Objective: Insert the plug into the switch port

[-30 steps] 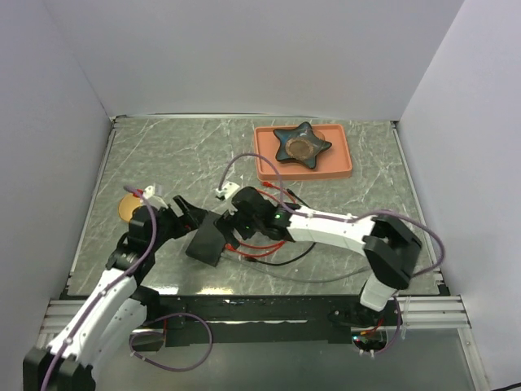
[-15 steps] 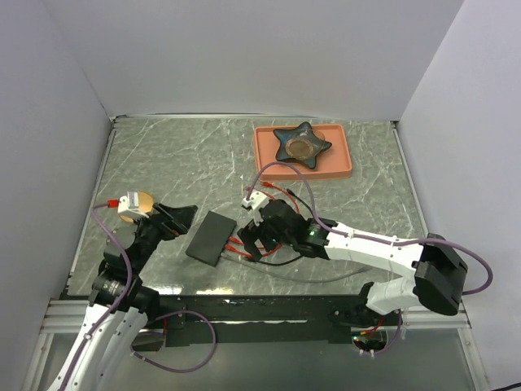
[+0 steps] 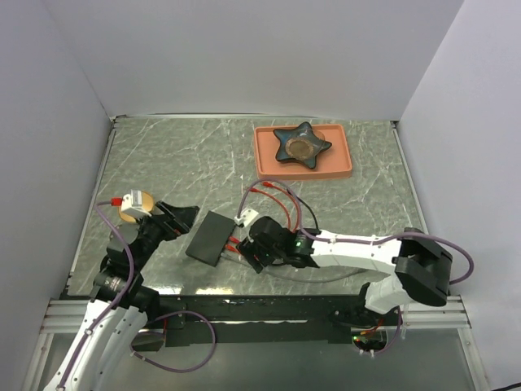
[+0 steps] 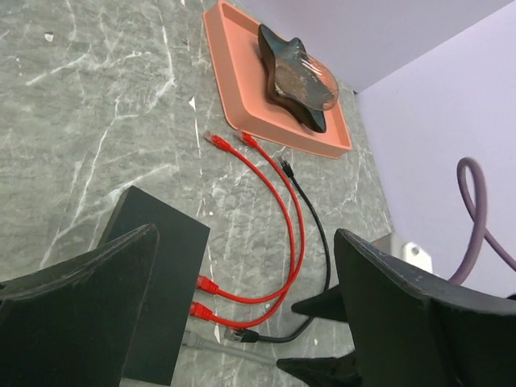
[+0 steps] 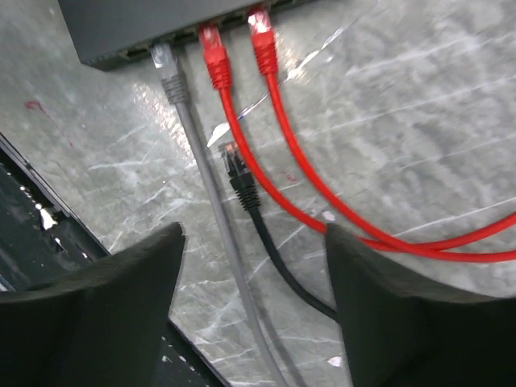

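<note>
Now, on the desk (image 3: 163,155), the switch (image 3: 210,238) lies flat between my left end effector (image 3: 184,220), fingers spread wide, and my right end effector (image 3: 244,251), also spread, empty, over the loose black plug (image 5: 235,171) just short of the switch's sockets.

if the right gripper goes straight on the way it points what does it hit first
Most likely the loose black plug, lying on the table between the open jaws of the right gripper, short of the switch; depth is unclear.
</note>
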`<state>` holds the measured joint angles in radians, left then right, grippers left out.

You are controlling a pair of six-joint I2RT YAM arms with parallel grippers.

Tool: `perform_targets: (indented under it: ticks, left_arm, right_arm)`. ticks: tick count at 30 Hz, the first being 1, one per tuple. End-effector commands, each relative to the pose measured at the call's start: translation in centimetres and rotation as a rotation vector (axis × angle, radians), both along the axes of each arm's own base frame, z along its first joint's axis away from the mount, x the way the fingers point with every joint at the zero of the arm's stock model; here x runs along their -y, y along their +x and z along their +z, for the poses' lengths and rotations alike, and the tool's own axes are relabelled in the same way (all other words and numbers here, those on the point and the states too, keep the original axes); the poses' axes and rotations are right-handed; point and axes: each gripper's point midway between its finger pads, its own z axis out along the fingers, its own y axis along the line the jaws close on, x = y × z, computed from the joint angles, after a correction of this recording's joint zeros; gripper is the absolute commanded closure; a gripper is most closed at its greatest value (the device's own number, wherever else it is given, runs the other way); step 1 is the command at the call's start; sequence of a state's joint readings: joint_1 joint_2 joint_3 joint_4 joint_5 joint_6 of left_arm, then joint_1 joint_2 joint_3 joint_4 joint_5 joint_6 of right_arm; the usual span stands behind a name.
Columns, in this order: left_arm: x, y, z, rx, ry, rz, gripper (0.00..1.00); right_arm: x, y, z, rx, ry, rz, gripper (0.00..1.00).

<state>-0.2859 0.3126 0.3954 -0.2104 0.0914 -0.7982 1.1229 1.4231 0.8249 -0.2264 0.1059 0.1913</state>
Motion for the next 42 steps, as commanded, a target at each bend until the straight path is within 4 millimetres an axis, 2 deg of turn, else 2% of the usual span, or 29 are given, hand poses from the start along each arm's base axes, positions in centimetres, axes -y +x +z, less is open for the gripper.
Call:
perform_targets:
  ticks: [1, 8, 17, 19, 22, 23, 24, 27, 30, 31, 33, 34, 36, 37, 40, 42]
  left_arm:
    - [-0.1, 0.3, 1.5, 0.020, -0.018, 0.014, 0.04]
    - [0.3, 0.6, 0.6, -0.008, 0.000, -0.003, 0.04]
    - [-0.3, 0.7, 0.4, -0.008, 0.021, 0.022, 0.04]
    - [-0.1, 0.6, 0.4, -0.007, 0.021, 0.012, 0.04]
    - [-0.2, 0.7, 0.1, -0.014, 0.027, 0.017, 0.04]
    - [-0.3, 0.8, 0.0, -0.017, 0.029, 0.023, 0.04]
    - [-0.2, 0.8, 0.0, -0.014, 0.027, 0.019, 0.04]
    - [0.1, 0.7, 0.0, -0.017, 0.026, 0.003, 0.04]
    - [-0.2, 0.8, -0.1, -0.018, 0.030, 0.017, 0.04]
    - [-0.1, 0.8, 0.1, -0.011, 0.026, 0.016, 0.04]
    - [0.0, 0.7, -0.1, -0.016, 0.023, 0.007, 0.04]
    - [0.1, 0.7, -0.1, -0.020, 0.020, 0.003, 0.04]
    - [0.1, 0.8, -0.4, -0.023, 0.029, 0.002, 0.04]
    - [0.0, 0.8, -0.5, -0.028, 0.033, 0.007, 0.04]
    - [0.4, 0.9, -0.1, -0.010, 0.019, -0.010, 0.04]
    - [0.8, 0.8, 0.3, -0.001, 0.003, -0.033, 0.04]
  right_arm:
    - [0.0, -0.3, -1.2, 0.014, -0.041, -0.035, 0.31]
    - [0.1, 0.0, -2.9, 0.023, -0.097, -0.071, 0.55]
    - [0.1, 0.1, -4.8, 0.026, -0.180, -0.075, 0.61]
    - [0.1, 0.0, -5.1, 0.023, -0.190, -0.069, 0.65]
    - [-0.2, -0.3, -5.6, 0.007, -0.196, -0.053, 0.82]
    - [-0.2, -0.3, -5.7, 0.003, -0.204, -0.044, 0.96]
    - [-0.2, -0.3, -5.7, 0.003, -0.208, -0.041, 1.00]
    - [-0.7, -0.2, -4.6, 0.015, -0.187, -0.027, 1.00]
    - [-0.8, 0.2, -2.1, 0.064, -0.142, -0.011, 1.00]
    - [-0.8, 0.4, -0.4, 0.096, -0.114, 0.006, 1.00]
    - [-0.3, 0.7, 1.1, 0.133, -0.102, 0.002, 1.00]
    - [-0.1, 0.9, 2.7, 0.167, -0.075, 0.012, 1.00]
    - [0.4, 1.2, 4.2, 0.208, -0.060, 0.012, 1.00]
    - [0.7, 1.3, 5.6, 0.241, -0.037, 0.036, 1.00]
    - [1.1, 1.2, 8.1, 0.288, 0.013, 0.056, 1.00]
    - [1.2, 1.1, 9.1, 0.305, 0.037, 0.078, 1.00]
